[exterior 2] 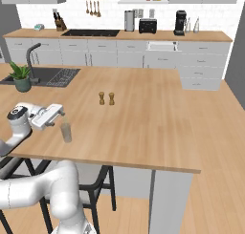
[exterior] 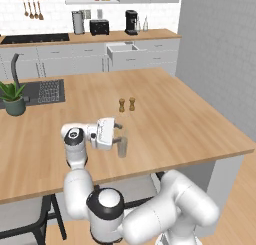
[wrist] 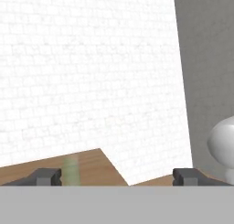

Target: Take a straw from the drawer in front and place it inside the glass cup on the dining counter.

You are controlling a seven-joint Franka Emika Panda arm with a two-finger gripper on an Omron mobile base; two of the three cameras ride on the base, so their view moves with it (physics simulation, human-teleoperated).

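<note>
Hand view shows the gripper (wrist: 116, 176) with jaws spread wide and empty just above the glass cup (exterior: 122, 147) on the dining counter (exterior: 190, 124), the straw (exterior: 124, 135) apparently standing inside, so retreat straight without nudging it.

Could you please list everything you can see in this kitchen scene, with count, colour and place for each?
glass cup: one, clear grey, on dining counter near its front edge
straw: one, pale, seems to stand in the cup
shakers: two, brown, mid-counter
plant: one, green, by the sink
drawer: one, white, open at wall cabinets
toaster: one, black, wall counter
coffee machine: one, black, wall counter
stools: dark, under the counter
gripper: one, white, open, beside the cup
</note>
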